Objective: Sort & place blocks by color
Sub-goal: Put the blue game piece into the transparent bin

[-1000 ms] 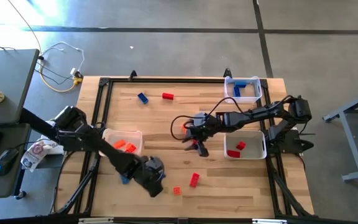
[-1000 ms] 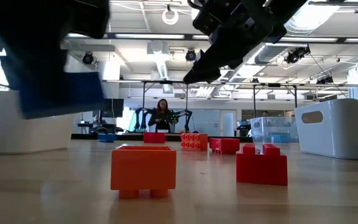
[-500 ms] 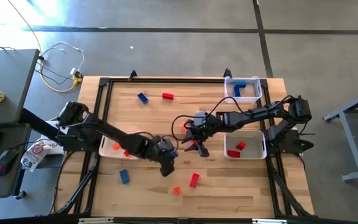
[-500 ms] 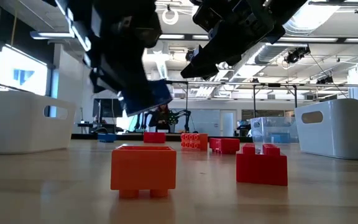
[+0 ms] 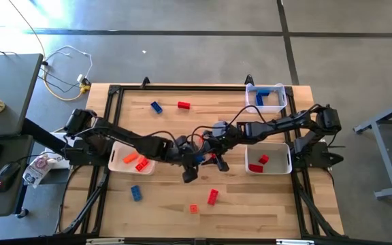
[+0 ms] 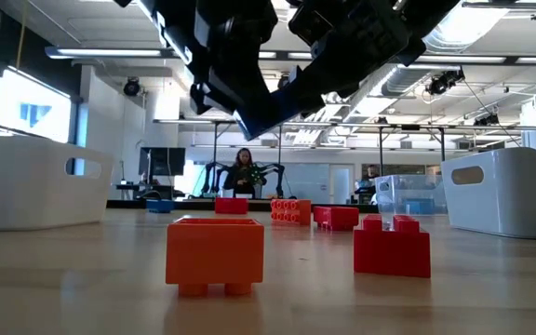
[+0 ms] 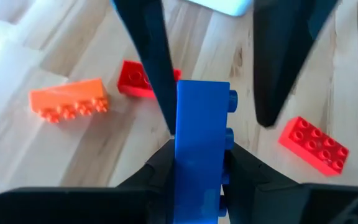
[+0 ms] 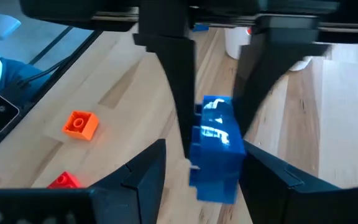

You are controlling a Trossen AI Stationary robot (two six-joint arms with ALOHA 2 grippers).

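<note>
My left gripper (image 5: 193, 162) hangs above the table's middle, shut on a blue block (image 7: 201, 130). My right gripper (image 5: 208, 155) faces it from the right, open. Its two fingers (image 7: 149, 56) stand on either side of the block's free end (image 8: 216, 143). Whether one of them touches the block, I cannot tell. Loose blocks lie on the wood: a blue one (image 5: 156, 107) and a red one (image 5: 184, 105) at the far side, another blue one (image 5: 135, 193), a red one (image 5: 213, 197) and an orange one (image 5: 194, 208) at the near side. My left gripper pinches the blue block between its two fingers, on the studded face and the underside at the end nearest the gripper (image 7: 197, 177). The fingers slant down from the table's left and lie along the block. The block juts out past them, studs to one side, lifted clear of the table.
A white tray (image 5: 118, 151) holding orange blocks lies under the left arm. A white bin (image 5: 281, 158) with red blocks stands at the right. A clear bin (image 5: 254, 102) with a blue block stands at the far right. Cables run along both arms.
My left gripper has swung from the table's near left up and toward the right, in to my right gripper, rolling its wrist on the way. It has carried the blue block, still held, in between the right gripper's open fingers.
</note>
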